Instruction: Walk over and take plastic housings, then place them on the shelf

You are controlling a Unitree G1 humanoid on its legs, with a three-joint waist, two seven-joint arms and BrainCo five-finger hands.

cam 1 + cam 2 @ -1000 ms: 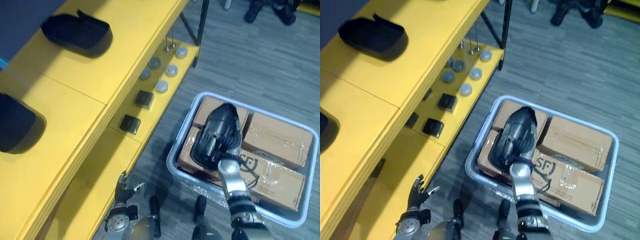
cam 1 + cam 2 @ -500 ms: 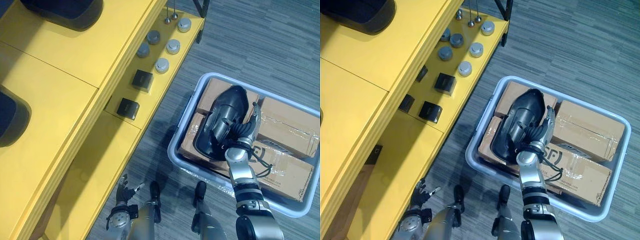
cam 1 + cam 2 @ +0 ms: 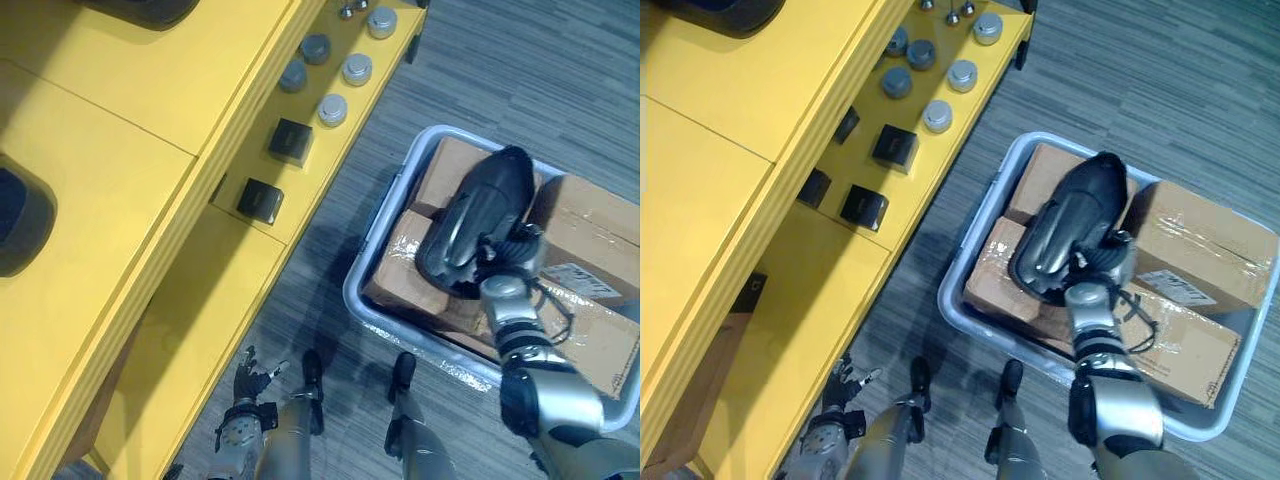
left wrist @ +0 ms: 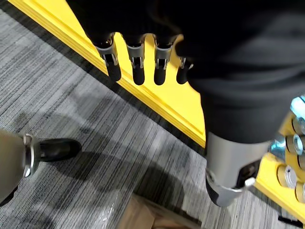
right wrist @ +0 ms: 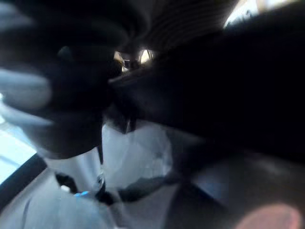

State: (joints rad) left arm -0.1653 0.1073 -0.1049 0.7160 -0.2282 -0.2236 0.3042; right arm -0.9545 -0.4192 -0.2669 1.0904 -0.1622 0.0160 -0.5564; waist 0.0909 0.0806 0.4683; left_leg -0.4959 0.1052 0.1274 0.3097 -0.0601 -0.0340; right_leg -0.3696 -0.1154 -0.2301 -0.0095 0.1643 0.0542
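Observation:
A black plastic housing lies tilted on the cardboard boxes inside a grey bin on the floor. My right hand is at the housing's near end with its fingers curled over the rim; the right wrist view has the dark housing pressed close against the hand. Two more black housings rest on the top of the yellow shelf, one at its left edge and one at its far end. My left hand hangs low beside the shelf, its fingers straight and holding nothing.
The shelf's lower board carries several grey round caps and four black square blocks. The bin stands on grey carpet just right of the shelf. A yellow shelf edge runs close past my left hand.
The camera has shifted. My right hand has gone from lying spread over the housing to curling round its near end, and the housing has turned slightly rightward over the boxes.

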